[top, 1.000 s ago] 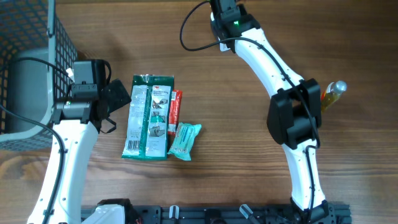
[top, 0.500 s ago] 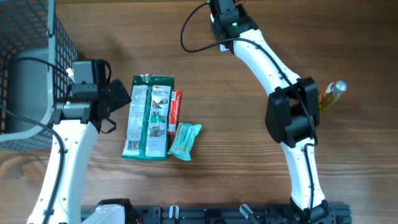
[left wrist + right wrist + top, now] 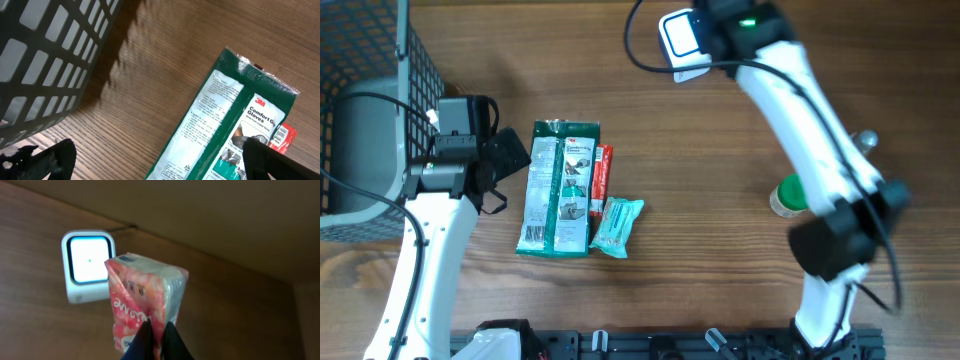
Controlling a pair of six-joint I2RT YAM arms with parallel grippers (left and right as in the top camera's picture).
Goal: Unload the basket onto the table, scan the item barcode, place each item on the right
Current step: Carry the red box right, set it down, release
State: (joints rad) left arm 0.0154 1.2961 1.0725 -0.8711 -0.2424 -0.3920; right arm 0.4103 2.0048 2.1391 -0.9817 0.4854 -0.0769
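A gloves pack (image 3: 558,188), red packet (image 3: 603,172) and teal sachet (image 3: 617,225) lie clustered on the worktop (image 3: 710,260) beside the left jaws, spread wide. A black mesh basket (image 3: 415,60) holds something grey. The right jaws pinch the pink packet (image 3: 142,305) by its near end, long axis pointing toward the lit scanner (image 3: 89,266) and overlapping its corner.

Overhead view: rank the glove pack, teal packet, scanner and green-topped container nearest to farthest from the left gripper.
From the left gripper:
1. Glove pack, right beside it.
2. Teal packet, beyond the pack.
3. Scanner, top centre.
4. Green-topped container, far right.
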